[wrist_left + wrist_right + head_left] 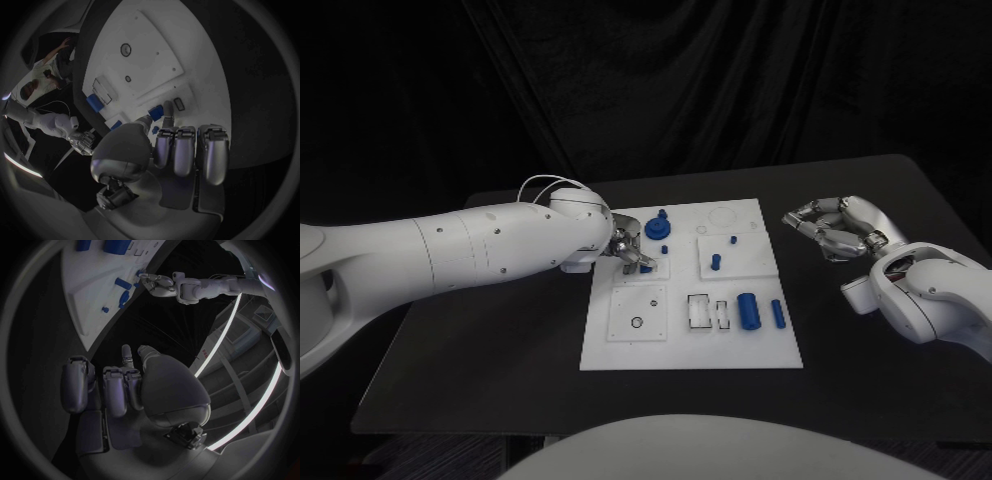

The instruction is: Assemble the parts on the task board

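Board (639, 352) carries blue parts (749, 311); left hand (626, 246) pinches one; right hand (826, 229) curled, holding nothing.

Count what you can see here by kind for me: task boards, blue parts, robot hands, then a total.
Task board: 1
Blue parts: 8 as far as I can make out, 7 apart on the board and 1 at the left hand's fingertips
Hands: 2, left hand and right hand
Total: 11
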Controlling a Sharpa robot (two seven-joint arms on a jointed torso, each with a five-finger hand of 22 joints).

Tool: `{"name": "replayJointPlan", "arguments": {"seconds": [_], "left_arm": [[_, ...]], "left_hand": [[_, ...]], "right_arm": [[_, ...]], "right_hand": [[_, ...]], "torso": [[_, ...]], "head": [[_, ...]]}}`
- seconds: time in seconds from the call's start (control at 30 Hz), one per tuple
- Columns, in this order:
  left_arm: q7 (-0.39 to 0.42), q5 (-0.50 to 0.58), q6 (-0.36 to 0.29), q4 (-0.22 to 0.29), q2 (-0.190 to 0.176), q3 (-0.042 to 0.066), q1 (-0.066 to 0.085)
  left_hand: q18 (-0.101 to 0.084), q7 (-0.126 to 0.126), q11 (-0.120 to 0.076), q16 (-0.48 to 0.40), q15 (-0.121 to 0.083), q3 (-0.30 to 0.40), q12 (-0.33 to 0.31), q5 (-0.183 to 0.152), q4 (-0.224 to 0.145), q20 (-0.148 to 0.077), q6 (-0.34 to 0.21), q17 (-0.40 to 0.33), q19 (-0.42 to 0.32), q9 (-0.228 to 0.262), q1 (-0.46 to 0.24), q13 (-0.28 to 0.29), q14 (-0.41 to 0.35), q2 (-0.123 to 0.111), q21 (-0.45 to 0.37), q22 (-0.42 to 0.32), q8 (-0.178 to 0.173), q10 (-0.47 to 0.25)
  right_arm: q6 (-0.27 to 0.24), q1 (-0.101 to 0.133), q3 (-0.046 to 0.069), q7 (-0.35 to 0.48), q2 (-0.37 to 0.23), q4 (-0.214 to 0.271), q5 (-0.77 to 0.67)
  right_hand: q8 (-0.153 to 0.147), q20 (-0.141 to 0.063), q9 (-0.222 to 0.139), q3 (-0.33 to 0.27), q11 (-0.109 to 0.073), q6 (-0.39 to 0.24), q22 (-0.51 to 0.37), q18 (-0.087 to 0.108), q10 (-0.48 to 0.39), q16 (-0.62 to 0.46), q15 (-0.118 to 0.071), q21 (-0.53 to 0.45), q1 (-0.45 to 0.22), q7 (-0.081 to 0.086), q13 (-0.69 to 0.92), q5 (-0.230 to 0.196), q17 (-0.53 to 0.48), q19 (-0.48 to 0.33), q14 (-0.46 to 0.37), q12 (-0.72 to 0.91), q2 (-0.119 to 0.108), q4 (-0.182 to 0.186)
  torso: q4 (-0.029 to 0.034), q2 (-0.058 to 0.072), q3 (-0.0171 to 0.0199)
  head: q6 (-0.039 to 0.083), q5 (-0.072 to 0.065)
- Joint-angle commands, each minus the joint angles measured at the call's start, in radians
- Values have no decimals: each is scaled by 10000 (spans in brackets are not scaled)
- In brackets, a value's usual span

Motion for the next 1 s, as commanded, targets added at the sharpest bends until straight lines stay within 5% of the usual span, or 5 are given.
{"name": "replayJointPlan", "arguments": {"seconds": [0.03, 1.0], "left_arm": [[118, -21, 39, 21, -20, -21, -22], [208, -20, -516, 295, -380, -21, -22]], "left_hand": [[-62, -20, -3, 26, 8, 5, 27, 40, -56, 21, -25, 2633, 1069, 14, 108, 2627, 1020, 26, -34, 2634, -40, 1040], [-62, -21, -8, 26, 3, 356, 27, 132, -245, 17, -74, 2633, 1069, 17, 446, 2627, 1020, 36, -34, 2634, -194, 1040]], "right_arm": [[95, -27, 7, -186, -13, 15, -34], [222, -96, 7, -298, -26, 3, -69]], "right_hand": [[61, 33, -10, 55, 24, -49, 1812, 147, 601, -71, 11, -69, 9, -5, 2239, -61, 2266, -84, 881, -65, 104, -12], [76, 36, -18, 73, 24, -62, 1789, 163, 569, -100, 12, -137, 29, -5, 2210, -55, 2226, -121, 865, -80, 107, -20]], "torso": [[2, 10, -1], [12, 2, -4]], "head": [[-1, 9], [-1, 67]]}}
